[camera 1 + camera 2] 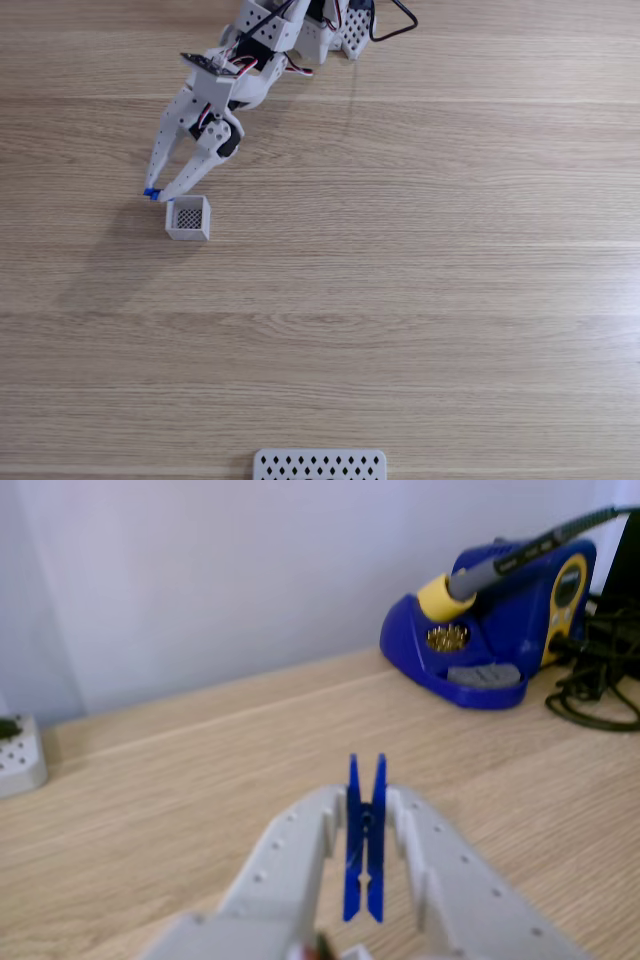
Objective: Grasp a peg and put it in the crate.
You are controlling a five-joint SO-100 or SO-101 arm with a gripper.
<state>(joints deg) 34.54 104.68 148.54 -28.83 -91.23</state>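
Observation:
The blue peg (364, 838) stands upright between my white fingers (295, 855), which press on it from both sides; its top sticks out past the fingertips. In the fixed view my gripper (160, 194) reaches down to the left from the arm, shut on the peg (152, 194), of which a small blue bit shows at the fingertips. The white crate (188, 217) with its dark mesh bottom sits on the wooden table just to the lower right of the fingertips. The peg hangs beside the crate's upper left corner, not over its opening.
A wide white panel with diamond holes (319, 465) lies at the bottom edge of the fixed view. A blue and yellow soldering station (490, 620) with black cables (600, 675) stands at the table's far right, and a white block (20, 755) at the left.

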